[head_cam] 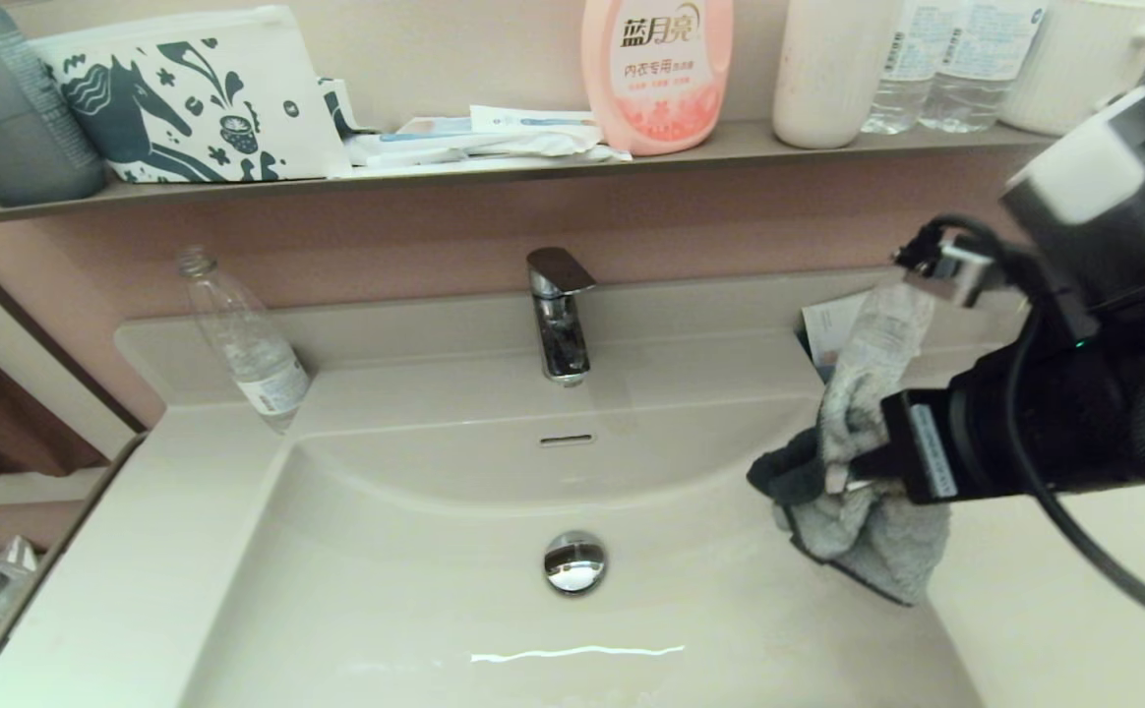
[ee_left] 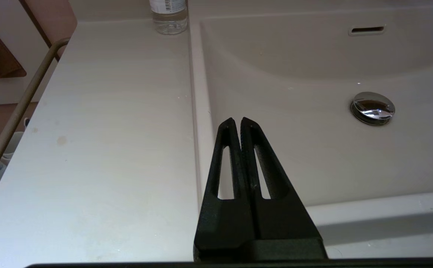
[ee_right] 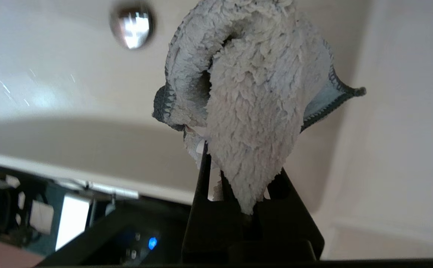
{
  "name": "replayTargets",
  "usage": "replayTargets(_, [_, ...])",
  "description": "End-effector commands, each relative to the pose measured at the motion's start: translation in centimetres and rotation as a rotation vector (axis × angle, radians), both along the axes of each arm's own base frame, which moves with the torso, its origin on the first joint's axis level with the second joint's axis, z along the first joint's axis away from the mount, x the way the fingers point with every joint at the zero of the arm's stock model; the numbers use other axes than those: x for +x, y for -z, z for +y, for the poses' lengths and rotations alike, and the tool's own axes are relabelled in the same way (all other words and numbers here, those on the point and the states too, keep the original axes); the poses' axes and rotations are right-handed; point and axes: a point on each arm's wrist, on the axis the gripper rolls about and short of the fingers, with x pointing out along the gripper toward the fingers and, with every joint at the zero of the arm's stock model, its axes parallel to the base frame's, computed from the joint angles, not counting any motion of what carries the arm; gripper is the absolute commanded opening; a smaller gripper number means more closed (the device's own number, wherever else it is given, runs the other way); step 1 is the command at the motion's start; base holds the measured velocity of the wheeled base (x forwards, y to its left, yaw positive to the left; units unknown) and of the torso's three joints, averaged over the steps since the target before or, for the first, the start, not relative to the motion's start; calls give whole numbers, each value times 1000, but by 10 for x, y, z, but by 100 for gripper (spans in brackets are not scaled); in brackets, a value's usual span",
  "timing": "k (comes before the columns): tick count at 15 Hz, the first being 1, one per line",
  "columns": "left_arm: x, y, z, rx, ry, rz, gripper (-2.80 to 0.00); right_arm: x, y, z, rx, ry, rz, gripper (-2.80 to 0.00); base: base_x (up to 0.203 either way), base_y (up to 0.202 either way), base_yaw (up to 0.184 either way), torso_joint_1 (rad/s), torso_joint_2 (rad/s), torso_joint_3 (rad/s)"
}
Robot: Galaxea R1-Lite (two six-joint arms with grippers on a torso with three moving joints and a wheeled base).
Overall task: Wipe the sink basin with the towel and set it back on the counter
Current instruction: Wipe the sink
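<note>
Now, right end effector: clamped on small fluffy grey-and-charcoal towel, above right side of glossy cream-white sink basin
Left end effector: fingers pressed together, empty, over basin's left rim beside cream-white bench

One towel, one sink basin, several bottles.

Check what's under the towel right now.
The towel hangs from the right gripper over the sink basin's right slope, bare there. The fingers are mostly covered by cloth. Contact with the basin is unclear.
</note>
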Motion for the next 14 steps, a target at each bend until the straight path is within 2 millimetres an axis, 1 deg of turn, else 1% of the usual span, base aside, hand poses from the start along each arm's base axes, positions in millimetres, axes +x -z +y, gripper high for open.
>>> replayTargets(1, [0, 0, 0, 0, 0, -1, -280, 7, 31, 33, -81, -21, 117, -280, 0, 0, 0, 0, 0, 0])
replayTargets(3, [0, 0, 0, 0, -1, 0, -280, 7, 62, 53, -215, 33, 224, -280, 0, 0, 0, 0, 0, 0])
replayTargets(4, [0, 0, 0, 0, 0, 1, -280, 8, 74, 58, -277, 66, 258, -280, 0, 0, 0, 0, 0, 0])
replayTargets(6, [0, 0, 0, 0, -1, 1, -280, 12, 96, 65, -369, 145, 300, -280, 0, 0, 0, 0, 0, 0])
replayTargets(9, [0, 0, 0, 0, -1, 1, -280, 17, 125, 69, -484, 203, 328, -280, 0, 0, 0, 0, 0, 0])
replayTargets(11, [0, 0, 0, 0, 0, 1, -280, 22, 146, 74, -525, 237, 345, -280, 0, 0, 0, 0, 0, 0])
replayTargets(14, [0, 0, 0, 0, -1, 1, -280, 25, 178, 88, -539, 223, 369, -280, 0, 0, 0, 0, 0, 0])
